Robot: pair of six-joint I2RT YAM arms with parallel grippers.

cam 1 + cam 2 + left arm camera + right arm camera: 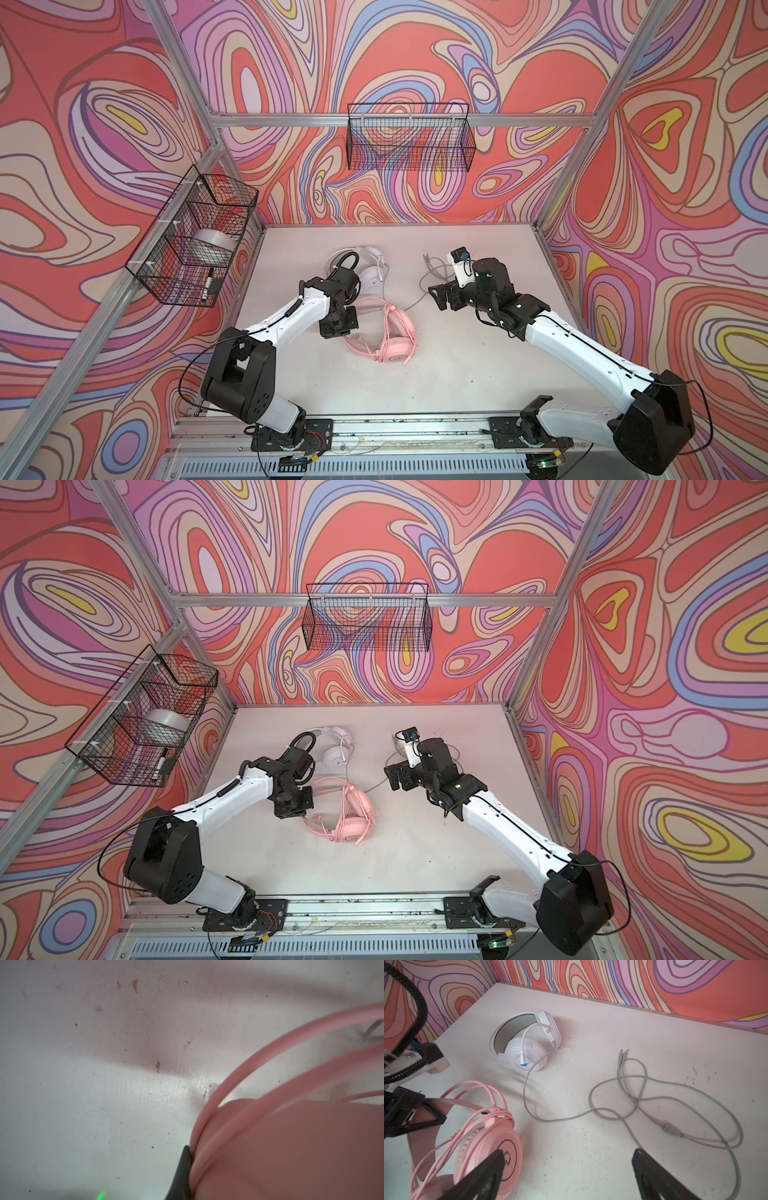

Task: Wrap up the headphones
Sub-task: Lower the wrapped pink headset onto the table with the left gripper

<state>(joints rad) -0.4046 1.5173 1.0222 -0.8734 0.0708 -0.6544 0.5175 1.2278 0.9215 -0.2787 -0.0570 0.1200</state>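
In both top views two headsets lay on the bench [457, 374]. The pink headset [392, 332] was in the middle, earcups toward the right. The white headset [370, 266] was just behind it. A back basket [409, 137] and a side basket [174, 270] hung on the walls.

In the left wrist view the left claw [338, 328] was closed, beside the pink cable [197, 1142].

In the right wrist view the right claw [568, 1152] stood wide open and empty. The grey cable [671, 1129] lay in loose loops, with two plugs pointing to the back wall.

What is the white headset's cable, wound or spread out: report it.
Spread out: the grey cable lies in loose loops on the table beside the white headset, none wound around it.
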